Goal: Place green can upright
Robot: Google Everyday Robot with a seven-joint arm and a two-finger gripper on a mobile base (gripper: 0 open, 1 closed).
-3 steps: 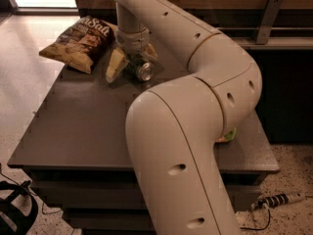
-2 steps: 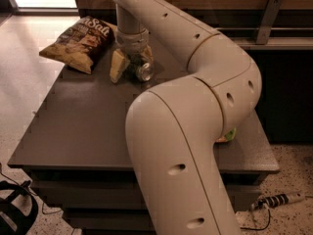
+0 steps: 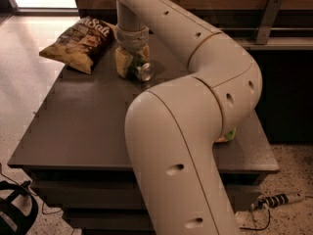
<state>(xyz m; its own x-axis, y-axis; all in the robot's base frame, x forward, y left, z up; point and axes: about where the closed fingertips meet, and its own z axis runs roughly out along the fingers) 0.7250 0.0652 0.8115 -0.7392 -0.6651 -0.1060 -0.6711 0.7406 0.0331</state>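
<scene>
My pincer [image 3: 132,62], upper centre of the frame, is closing on the small dark green metal drink can [image 3: 141,70] on the grey bench [image 3: 88,126]. The can is on its side, silver end toward lower right. In my judgement it needs rotating to vertical before release. A brown crinkled snack bag [image 3: 78,43] lies upper left.

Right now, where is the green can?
In the camera view, the green can is at the far side of the table, lying on its side between the closing fingers, just right of the chip bag.
</scene>
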